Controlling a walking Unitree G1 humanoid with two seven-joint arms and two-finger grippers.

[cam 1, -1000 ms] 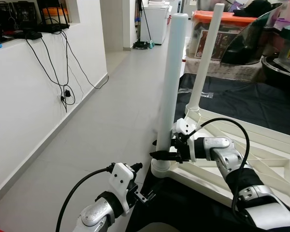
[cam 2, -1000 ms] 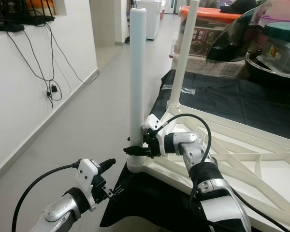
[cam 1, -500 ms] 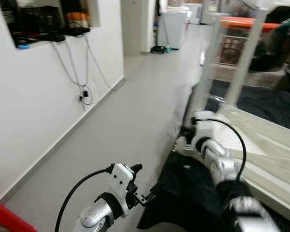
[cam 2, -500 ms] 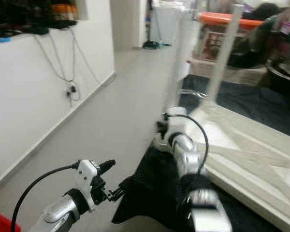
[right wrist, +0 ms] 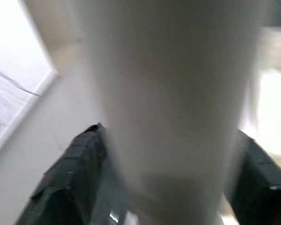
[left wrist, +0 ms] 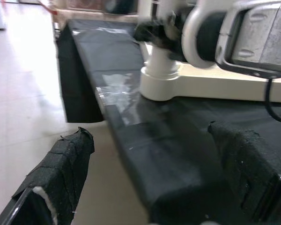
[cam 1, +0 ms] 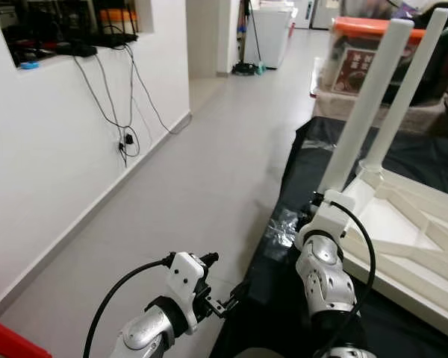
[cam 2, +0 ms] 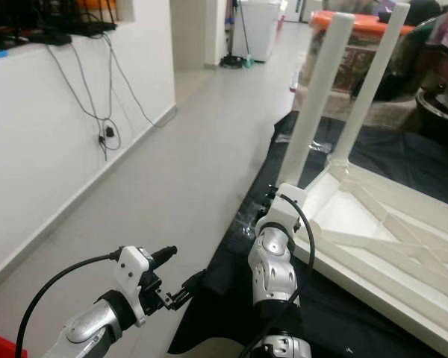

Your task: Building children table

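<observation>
While the white children's table [cam 1: 403,224] lies upside down on a black sheet [cam 1: 313,156] spread over a raised table top, two of its white legs stand upward: a near leg [cam 1: 362,112] at the corner closest to the robot and a far leg [cam 1: 407,82] just behind it. Beyond them a clear storage bin with an orange lid [cam 1: 358,45] holds a printed box, though its contents are otherwise hard to read.

At the base of the near leg sits the right end effector [right wrist: 168,159]. From the head views its silver wrist hides the fingers; the right wrist view shows a black finger [right wrist: 70,173] on each side of the blurred white leg, clasping it. The left wrist view shows the leg's round socket [left wrist: 161,82] seated at the table's corner, with the right arm's silver housing against it.

Lower down, the left end effector [cam 1: 228,302] hangs over the bare grey floor [cam 1: 201,171], its padded fingers [left wrist: 61,164] spread apart and holding nothing, just beside the sheet's near edge.

Open floor runs from the sheet's edge to the white wall [cam 1: 52,149], where black cables [cam 1: 123,97] dangle from a ledge.
</observation>
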